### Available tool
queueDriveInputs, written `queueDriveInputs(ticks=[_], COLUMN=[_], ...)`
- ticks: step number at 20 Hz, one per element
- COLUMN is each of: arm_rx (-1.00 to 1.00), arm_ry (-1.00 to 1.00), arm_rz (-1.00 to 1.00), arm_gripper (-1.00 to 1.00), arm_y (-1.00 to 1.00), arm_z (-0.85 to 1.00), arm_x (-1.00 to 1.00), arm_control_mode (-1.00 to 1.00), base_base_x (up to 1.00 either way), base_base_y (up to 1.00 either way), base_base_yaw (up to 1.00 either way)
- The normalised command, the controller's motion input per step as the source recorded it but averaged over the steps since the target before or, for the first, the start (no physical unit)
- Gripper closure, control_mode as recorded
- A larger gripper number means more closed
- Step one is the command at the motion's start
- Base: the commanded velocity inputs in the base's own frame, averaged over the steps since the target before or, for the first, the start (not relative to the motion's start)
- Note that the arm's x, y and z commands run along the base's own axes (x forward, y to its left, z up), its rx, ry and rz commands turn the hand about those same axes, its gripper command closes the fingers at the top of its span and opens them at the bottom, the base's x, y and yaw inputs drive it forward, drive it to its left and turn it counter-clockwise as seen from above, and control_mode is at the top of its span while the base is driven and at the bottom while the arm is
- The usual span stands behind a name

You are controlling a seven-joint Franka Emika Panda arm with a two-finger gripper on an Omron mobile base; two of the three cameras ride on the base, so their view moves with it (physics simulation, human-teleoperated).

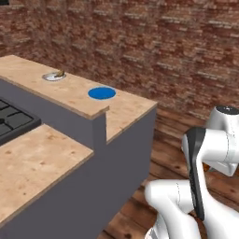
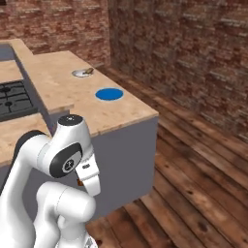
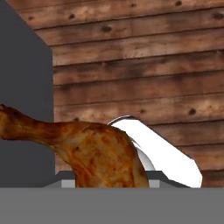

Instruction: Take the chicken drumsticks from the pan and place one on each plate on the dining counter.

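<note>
Gripper (image 3: 109, 186) closed on the orange-brown drumstick (image 3: 94, 153), seen close up in the hand view with the thick end low between the fingers and the thin bone end reaching off to the left; fingertips themselves hidden behind the meat, so the pinch judged from how the piece hangs there over the plank floor (image 3: 140, 65). Carried low, beside the grey side of the counter, not yet above any plate. From the left in the left base view: stove grates (image 1: 11, 122) at the edge on the lower worktop, then the whitish plate (image 1: 53, 77) on the dining counter (image 1: 70, 95) with a pale golden piece (image 1: 59, 73) already lying on it, then the blue plate (image 1: 101, 93) just to its right, bare. Same order in the right base view: whitish plate (image 2: 82, 73) loaded, blue plate (image 2: 108, 94) nearer the counter's end and bare, arm folded low in front of the counter. Judged about half done: one drumstick delivered, the second in hand. Left to do: lift up over the counter top, across to the blue plate, down, release
</note>
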Motion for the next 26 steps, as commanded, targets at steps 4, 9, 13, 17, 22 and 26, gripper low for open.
queueDriveInputs(ticks=[4,9,13,17,22,26], arm_rx=[0.00,0.00,0.00,0.00,0.00,0.00], arm_ry=[0.00,0.00,0.00,0.00,0.00,0.00], arm_rz=[0.00,0.00,0.00,0.00,0.00,0.00], arm_gripper=[1.00,1.00,1.00,1.00,1.00,1.00], arm_y=[0.00,0.00,0.00,0.00,0.00,0.00], arm_z=[0.00,0.00,0.00,0.00,0.00,0.00], arm_x=[0.00,0.00,0.00,0.00,0.00,0.00], arm_control_mode=[1.00,1.00,1.00,1.00,1.00,1.00], base_base_x=[0.88,0.85,0.70,0.77,0.95,0.82], base_base_y=[-1.00,-1.00,-1.00,-1.00,-1.00,-1.00], base_base_yaw=[0.28,0.04,-0.14,-0.13,0.17,0.48])
